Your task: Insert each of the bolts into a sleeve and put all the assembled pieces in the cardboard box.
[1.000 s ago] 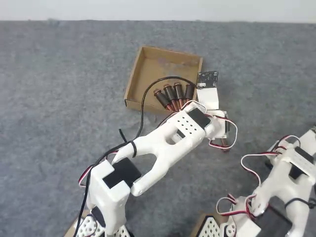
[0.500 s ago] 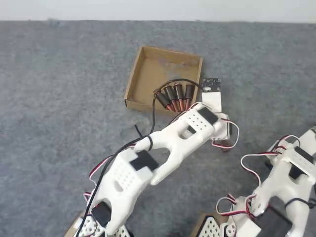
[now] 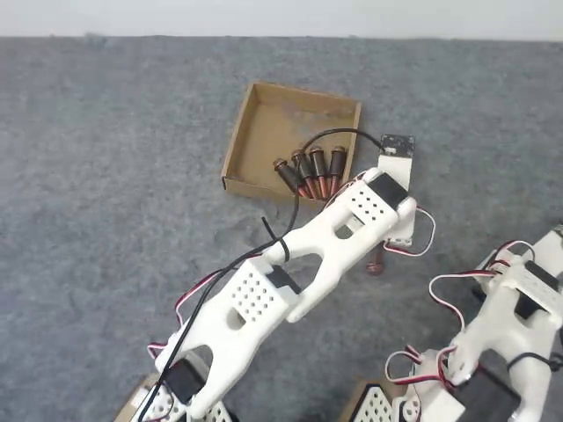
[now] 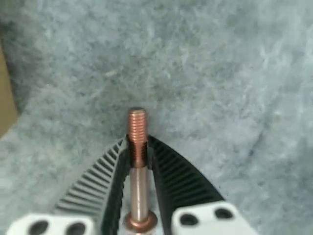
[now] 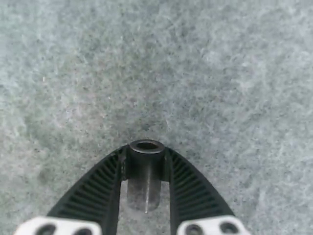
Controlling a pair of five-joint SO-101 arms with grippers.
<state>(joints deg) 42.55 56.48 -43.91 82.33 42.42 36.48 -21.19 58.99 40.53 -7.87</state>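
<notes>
Both jaws clamped: outstretched left arm holds a bolt, folded right arm a sleeve.

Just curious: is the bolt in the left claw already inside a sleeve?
No, bare: the bolt sticks out uncovered from the left gripper.

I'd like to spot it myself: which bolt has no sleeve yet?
Find the cardboard box on the carpet. Off its near right corner the left pincer grips a copper bolt. Unlike the four dark-sleeved pieces in the box, it is bare.
</notes>
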